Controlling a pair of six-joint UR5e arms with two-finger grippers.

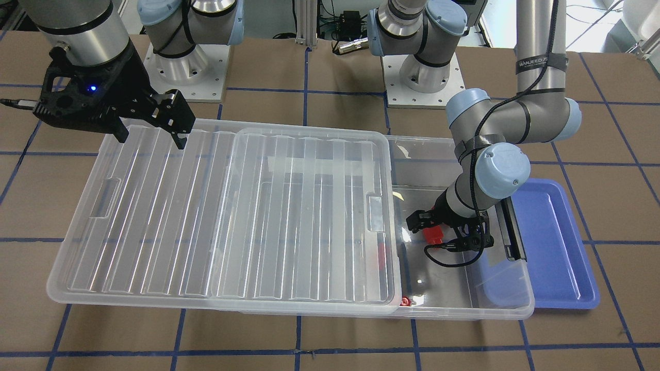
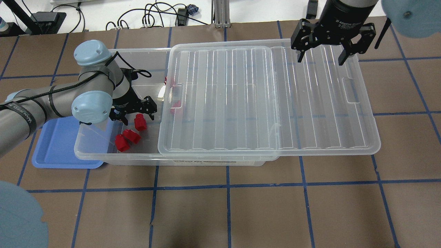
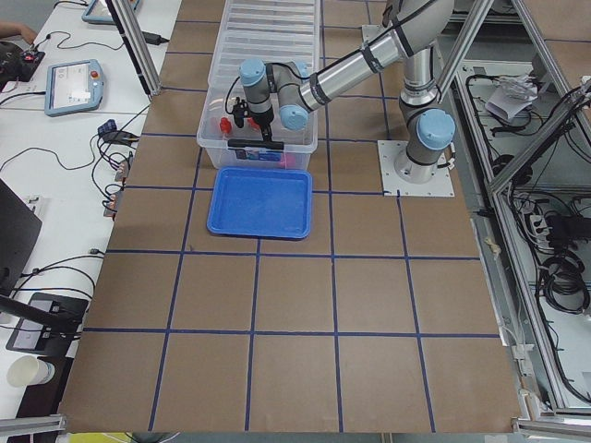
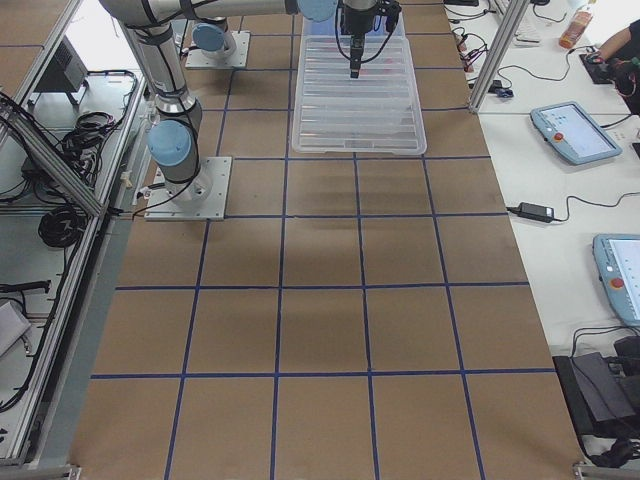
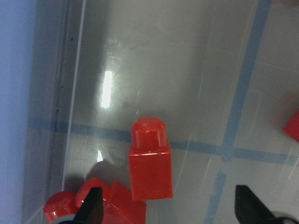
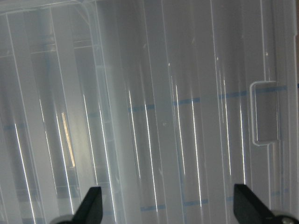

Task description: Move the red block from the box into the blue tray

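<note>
Red block [image 5: 150, 161] lies on floor of box [image 2: 117, 157], in uncovered part toward left end of counter [image 2: 241, 206], stub pointing away from left claw [image 5: 170, 207]. I see left claw open just over it, fingers on both sides, not touching it. Two more red blocks [image 2: 123, 141] lie near, toward robot-side edge. Lid [image 2: 268, 103] sits offset toward right end, overhanging box. Right claw [image 2: 321, 59] open above lid, holding nothing. Blue tray [image 2: 55, 151] just beside box, at left end.
</note>
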